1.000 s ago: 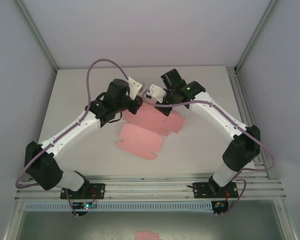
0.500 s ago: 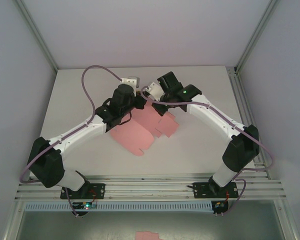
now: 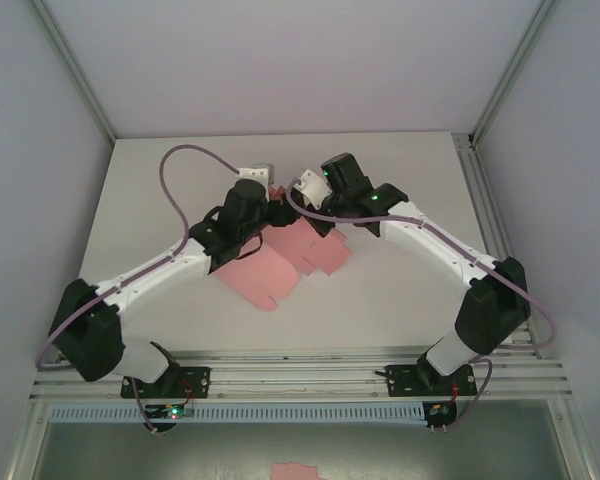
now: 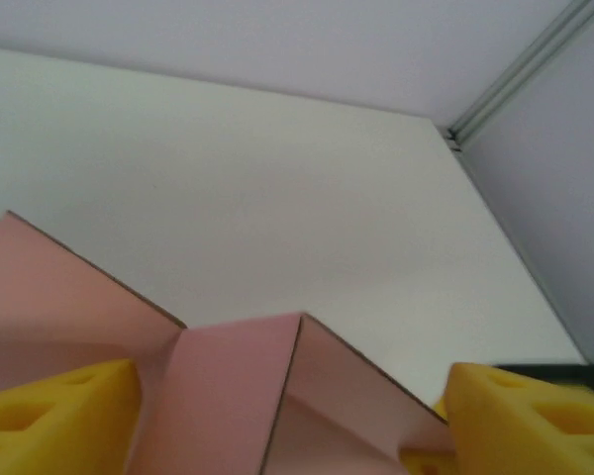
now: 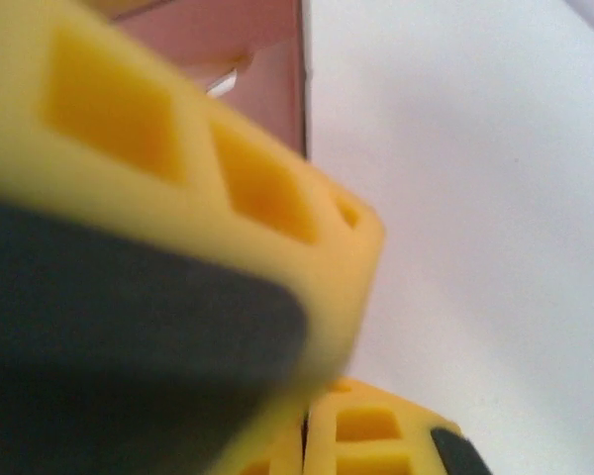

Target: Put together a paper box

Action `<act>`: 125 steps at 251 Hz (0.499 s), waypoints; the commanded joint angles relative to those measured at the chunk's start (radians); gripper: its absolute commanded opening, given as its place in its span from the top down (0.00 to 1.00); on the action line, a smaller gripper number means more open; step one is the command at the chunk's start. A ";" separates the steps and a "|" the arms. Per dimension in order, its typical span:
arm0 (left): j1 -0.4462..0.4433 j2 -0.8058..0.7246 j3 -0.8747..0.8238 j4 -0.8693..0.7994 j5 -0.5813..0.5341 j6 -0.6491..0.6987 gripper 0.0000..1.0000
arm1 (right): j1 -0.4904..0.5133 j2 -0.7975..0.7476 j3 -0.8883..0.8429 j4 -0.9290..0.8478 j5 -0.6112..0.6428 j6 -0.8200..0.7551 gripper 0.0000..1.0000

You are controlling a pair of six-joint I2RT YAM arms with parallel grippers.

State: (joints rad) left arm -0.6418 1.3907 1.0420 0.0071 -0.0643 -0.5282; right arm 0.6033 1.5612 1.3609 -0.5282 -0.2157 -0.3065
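1. Pink card is what we are working with: the box [image 3: 278, 262] lies near the middle of the tabletop [image 3: 410, 290]. It is a part-folded sheet, mostly flat, with its far end lifted where the two arms meet.
2. We see the left jaws standing wide, their yellow fingers [image 4: 54, 416] on either side of a raised fold of the box [image 4: 233, 391]. They straddle the fold and have hold of nothing. We judge that the wide stance keeps them from dragging the thin card.
3. The right jaws are fully closed, with their fingers [image 5: 188, 148] pressed together. The box's edge [image 5: 252, 45] rises just behind them. We cannot tell whether a sliver of card is pinched between them.
4. The left arm [image 3: 160, 265] and right arm [image 3: 430, 235] lean in from opposite sides and meet just beyond the tabletop's middle. We take this to be so one side can steady a panel while the other bends its neighbour along the crease.
5. The flaps on the side nearer the right arm lie splayed flat on the tabletop, and no wall stands square yet. We judge the assembly to be at an early stage.
6. Thin card tends to spring back. With the left jaws wide, we think the raised fold may relax toward the tabletop unless it is caught soon.
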 commanded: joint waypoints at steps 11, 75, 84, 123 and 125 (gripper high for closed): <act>-0.008 -0.212 -0.026 -0.211 0.030 0.129 0.00 | -0.077 -0.069 -0.058 0.118 -0.186 -0.127 1.00; 0.217 -0.483 -0.178 -0.375 0.129 0.198 0.00 | -0.197 -0.125 -0.094 -0.007 -0.482 -0.373 1.00; 0.260 -0.502 -0.215 -0.347 0.205 0.222 0.00 | -0.205 -0.130 -0.088 -0.024 -0.520 -0.396 1.00; 0.362 -0.504 -0.302 -0.250 0.413 0.290 0.00 | -0.235 -0.136 -0.058 -0.071 -0.639 -0.413 1.00; 0.366 -0.501 -0.302 -0.246 0.421 0.292 0.00 | -0.237 -0.136 -0.056 -0.073 -0.644 -0.414 1.00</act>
State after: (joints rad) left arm -0.3267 0.8646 0.7807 -0.2569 0.1486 -0.3271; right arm 0.3859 1.4528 1.2819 -0.5385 -0.6731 -0.6388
